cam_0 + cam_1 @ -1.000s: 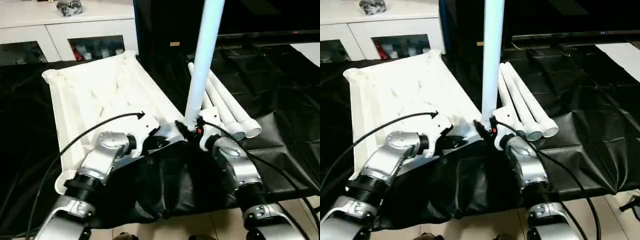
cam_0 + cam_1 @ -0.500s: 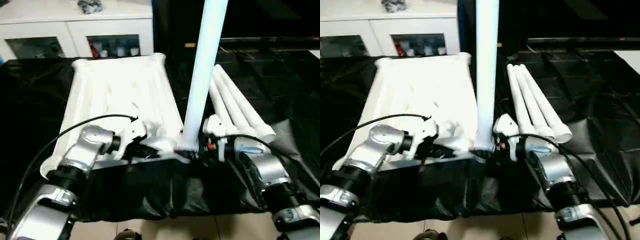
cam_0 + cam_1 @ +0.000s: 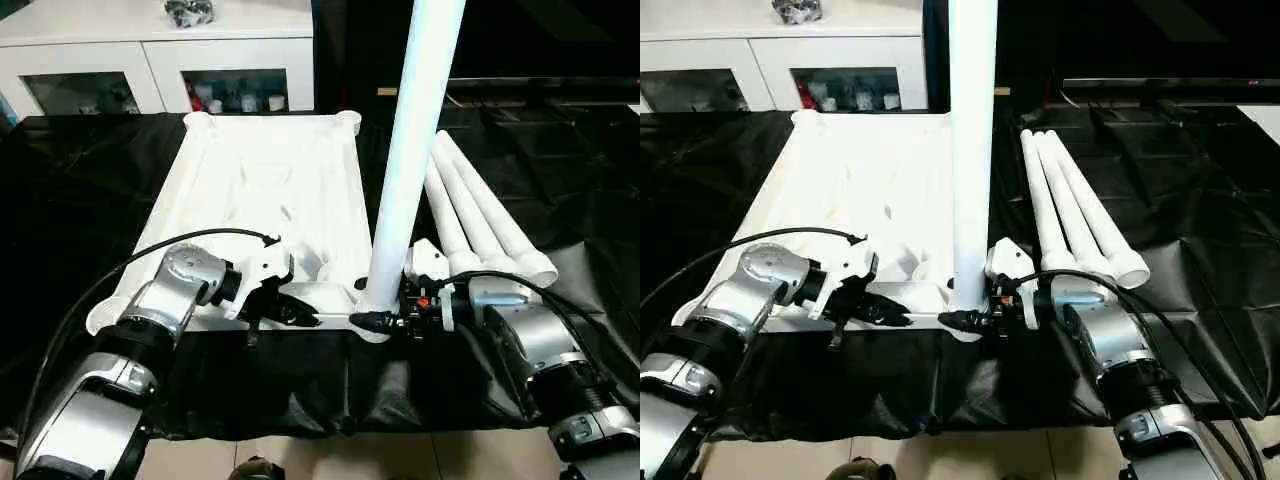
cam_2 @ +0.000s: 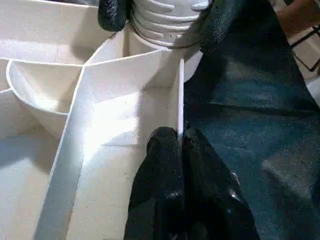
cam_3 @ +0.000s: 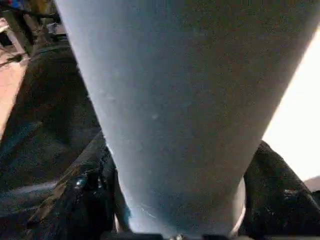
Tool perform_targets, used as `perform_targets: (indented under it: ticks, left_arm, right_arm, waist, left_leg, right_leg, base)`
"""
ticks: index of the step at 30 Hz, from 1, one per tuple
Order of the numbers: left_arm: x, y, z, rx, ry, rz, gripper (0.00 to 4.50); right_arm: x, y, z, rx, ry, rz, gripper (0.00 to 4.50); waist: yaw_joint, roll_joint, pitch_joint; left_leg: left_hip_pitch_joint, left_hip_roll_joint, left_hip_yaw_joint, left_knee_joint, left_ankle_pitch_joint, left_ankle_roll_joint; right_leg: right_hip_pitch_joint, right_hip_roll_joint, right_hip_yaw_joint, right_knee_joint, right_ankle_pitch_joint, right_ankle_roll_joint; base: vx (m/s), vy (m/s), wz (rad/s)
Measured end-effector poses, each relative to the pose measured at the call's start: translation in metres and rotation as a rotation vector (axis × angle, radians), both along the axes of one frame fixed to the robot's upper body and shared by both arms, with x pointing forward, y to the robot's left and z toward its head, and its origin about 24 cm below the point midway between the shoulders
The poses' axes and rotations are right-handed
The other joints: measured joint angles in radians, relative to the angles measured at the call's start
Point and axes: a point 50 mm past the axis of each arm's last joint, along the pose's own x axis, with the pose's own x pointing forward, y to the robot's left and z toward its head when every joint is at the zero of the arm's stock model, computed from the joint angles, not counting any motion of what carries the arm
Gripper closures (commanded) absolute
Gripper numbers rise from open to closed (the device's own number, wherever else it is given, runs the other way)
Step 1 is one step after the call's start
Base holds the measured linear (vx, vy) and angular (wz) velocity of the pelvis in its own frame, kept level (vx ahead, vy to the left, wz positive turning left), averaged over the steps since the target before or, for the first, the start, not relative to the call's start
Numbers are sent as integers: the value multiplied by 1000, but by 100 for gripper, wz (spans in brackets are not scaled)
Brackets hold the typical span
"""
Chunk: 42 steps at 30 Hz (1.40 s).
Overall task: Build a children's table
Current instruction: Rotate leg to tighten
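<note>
Leg-fitting underway: right pincer [image 3: 385, 322] clamps the upright white cylindrical plastic leg [image 3: 412, 160] in the white ribbed tabletop [image 3: 270, 200]'s lower-centre corner socket; left pincer [image 4: 179, 145], pinched together on the rim, steadies. Next, likely twisting home.

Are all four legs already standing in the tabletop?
No, one leg stands upright at the tabletop's near corner, while three legs lie beside it.

there are no words, numbers or signs to read anywhere here. the things in the cabinet [image 3: 160, 75] behind the glass are too small to make out.
</note>
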Motion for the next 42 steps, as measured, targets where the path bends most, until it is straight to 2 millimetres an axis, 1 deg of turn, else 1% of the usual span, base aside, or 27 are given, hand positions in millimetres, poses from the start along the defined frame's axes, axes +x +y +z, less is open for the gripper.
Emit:
perform_targets:
  ticks: [2,3,5,6,7,9,12,13,14,15,17,18,20,24,25,26,27,29,31,32,34,35,38,40,42]
  left_arm:
    - [4,-2,-1,-8,-15,90,450]
    - [8,-5,-2,-16,-28,167,450]
    - [10,-11,-3,-27,-31,233,450]
    - [11,-19,-4,-40,-40,294,450]
    - [11,-23,-4,-41,-51,330,450]
    - [9,-28,-4,-48,-71,391,450]
    - [5,-32,-4,-54,-83,410,450]
    - [3,-32,-4,-56,-87,414,450]
    - [2,-31,-4,-56,-90,415,450]
    - [1,-31,-3,-56,-92,414,450]
    - [0,-30,-3,-54,-95,415,450]
    - [-1,-30,-3,-52,-96,411,450]
    - [-2,-29,-3,-50,-94,397,450]
    - [-4,-23,-1,-46,-89,336,450]
    - [-5,-19,0,-44,-91,298,450]
    - [-6,-19,-1,-46,-86,271,450]
    - [-7,-17,-1,-41,-85,245,450]
    - [-8,-14,-1,-41,-71,208,450]
    - [-8,-11,0,-38,-42,151,450]
    - [-7,-9,1,-35,-38,130,450]
    - [-7,-6,2,-33,-29,103,450]
    - [-7,-5,2,-29,-19,84,450]
    - [-7,-1,1,-23,2,43,450]
    - [-6,-1,1,-15,11,11,450]
    - [-6,1,2,-9,12,-9,450]
  right_arm:
    - [6,4,-4,22,-13,-132,177]
    - [13,8,-7,40,-25,-259,177]
    - [20,8,-8,46,-40,-391,177]
    - [25,9,-8,51,-48,-496,178]
    - [28,13,-8,54,-51,-560,178]
    - [31,19,-9,59,-56,-654,178]
    - [31,24,-8,67,-68,-692,178]
    - [30,25,-8,74,-71,-694,122]
    - [29,26,-8,79,-74,-693,108]
    - [28,26,-9,87,-74,-688,108]
    - [27,28,-9,95,-75,-682,88]
    - [27,27,-9,86,-83,-666,88]
    - [26,25,-9,73,-92,-627,65]
    - [23,19,-8,62,-88,-521,65]
    - [22,13,-7,57,-76,-470,65]
    - [20,12,-7,60,-67,-433,65]
    - [19,8,-6,61,-61,-394,65]
    - [16,7,-4,60,-55,-314,65]
    - [12,-2,-1,37,-44,-207,65]
    - [10,-4,0,33,-32,-172,65]
    - [8,-6,0,29,-14,-118,65]
    - [6,-7,0,22,-7,-89,92]
    - [5,-8,2,8,6,-19,107]
    - [4,-6,3,-3,11,31,135]
    - [3,-7,4,-6,15,49,143]
  waist:
    - [-8,0,0]
    - [-17,0,0]
    - [-29,0,0]
    - [-37,-1,0]
    - [-44,0,0]
    - [-51,0,0]
    - [-56,0,0]
    - [-58,0,0]
    - [-59,0,0]
    - [-60,0,0]
    - [-63,0,0]
    - [-64,0,0]
    - [-65,0,0]
    - [-63,0,0]
    - [-60,0,0]
    - [-57,0,0]
    - [-51,0,0]
    - [-41,0,0]
    - [-24,0,0]
    - [-19,0,0]
    - [-14,0,0]
    - [-12,0,0]
    - [-6,0,0]
    - [-2,-1,0]
    - [1,-1,0]
  left_leg:
    - [1,0,0,0,0,0]
    - [0,0,0,0,0,-1]
    - [2,-1,0,0,1,-1]
    - [2,-1,0,0,1,-1]
    - [2,-1,0,0,1,-1]
    - [3,0,-1,-2,1,-1]
    - [3,0,-1,-3,1,-1]
    - [3,0,-1,-4,1,-1]
    - [3,0,-1,-4,0,-1]
    - [2,0,-1,-4,0,-1]
    - [2,0,-1,-5,0,-1]
    - [2,0,-1,-4,0,-1]
    - [2,0,-1,-4,0,-1]
    - [2,0,-1,-4,0,-1]
    - [1,0,-1,-4,0,-1]
    - [1,-1,-1,-4,0,-1]
    - [1,0,-1,-4,0,-1]
    - [1,0,-1,-4,0,-1]
    - [0,0,0,-2,1,-1]
    - [0,0,0,-2,1,-1]
    - [0,0,0,-1,1,-1]
    - [-1,0,0,-1,1,-1]
    - [-1,0,0,0,1,-1]
    - [-1,0,0,0,1,-1]
    - [-1,0,0,0,1,-1]
  right_leg:
    - [0,0,0,1,0,0]
    - [-1,0,0,1,0,0]
    - [-1,0,1,0,0,0]
    - [0,0,1,0,0,0]
    - [0,0,1,0,0,0]
    - [-1,1,0,0,0,1]
    - [-1,1,0,0,-2,3]
    - [-1,1,0,-1,-2,4]
    - [-1,1,0,-1,-3,4]
    - [-1,1,0,-2,-3,5]
    - [-2,1,0,-2,-3,5]
    - [-2,1,0,-2,-3,5]
    - [-2,1,0,-2,-3,5]
    - [-2,1,0,-2,-3,5]
    - [-2,1,0,-2,-3,4]
    - [-2,1,0,-2,-3,4]
    - [-2,1,0,-2,-3,4]
    - [-2,1,0,-1,-3,4]
    - [-1,1,0,-1,-3,4]
    - [-1,1,0,-1,-3,4]
    - [-1,0,0,0,-3,4]
    - [-1,0,1,0,-3,4]
    - [0,0,1,0,-3,4]
    - [0,0,1,0,-3,4]
    - [0,0,1,1,-3,4]
  base:
    - [0,0,0]
    - [0,0,0]
    - [0,0,0]
    - [0,0,0]
    - [0,0,0]
    - [0,0,0]
    - [0,0,0]
    - [0,0,0]
    - [0,0,0]
    - [0,0,0]
    - [0,0,0]
    - [0,0,0]
    - [0,0,0]
    - [0,0,0]
    - [0,0,0]
    - [0,0,0]
    - [0,0,0]
    - [0,0,0]
    - [0,0,0]
    - [0,0,0]
    - [0,0,0]
    - [0,0,0]
    - [0,0,0]
    - [0,0,0]
    - [0,0,0]
